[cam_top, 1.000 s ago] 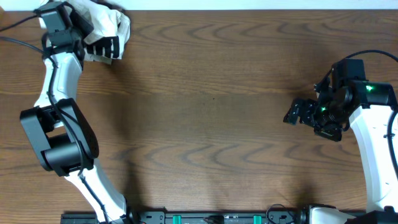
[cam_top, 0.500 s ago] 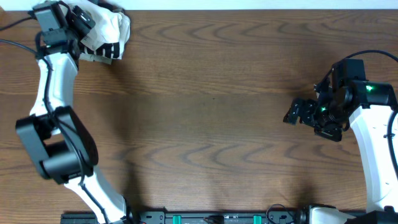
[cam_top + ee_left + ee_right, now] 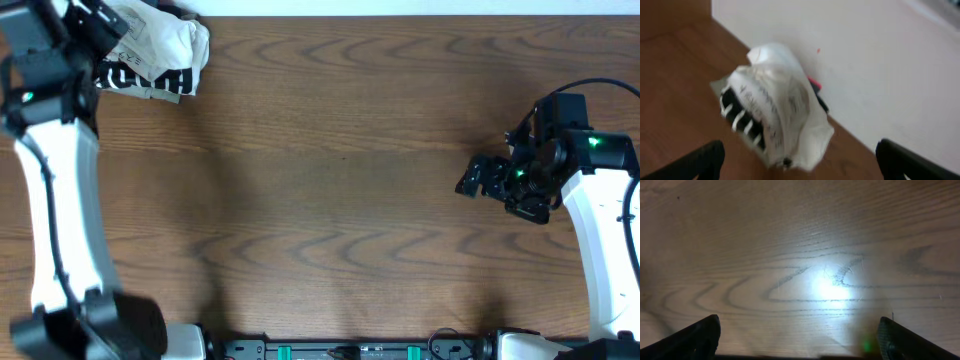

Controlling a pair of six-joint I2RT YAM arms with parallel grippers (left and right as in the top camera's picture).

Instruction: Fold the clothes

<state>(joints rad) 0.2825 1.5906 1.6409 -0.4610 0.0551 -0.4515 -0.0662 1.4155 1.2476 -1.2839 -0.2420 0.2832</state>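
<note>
A bundle of clothes (image 3: 155, 52) lies at the table's far left corner: a white garment with dark lettering wrapped over a black-and-white striped one. It also shows in the left wrist view (image 3: 775, 112), blurred, with a dark and pink bit behind it. My left gripper (image 3: 799, 165) is open and empty, high above the table; overhead it sits at the bundle's left edge (image 3: 90, 30). My right gripper (image 3: 478, 182) is open and empty over bare wood at the right, as the right wrist view (image 3: 799, 342) shows.
The wooden table (image 3: 340, 180) ends at a white wall along the far edge (image 3: 865, 60), right behind the bundle. Black rails (image 3: 350, 350) run along the near edge.
My left arm has swung left and back off the bundle, letting go of it; the bundle now lies mostly uncovered. The right arm has not moved.
</note>
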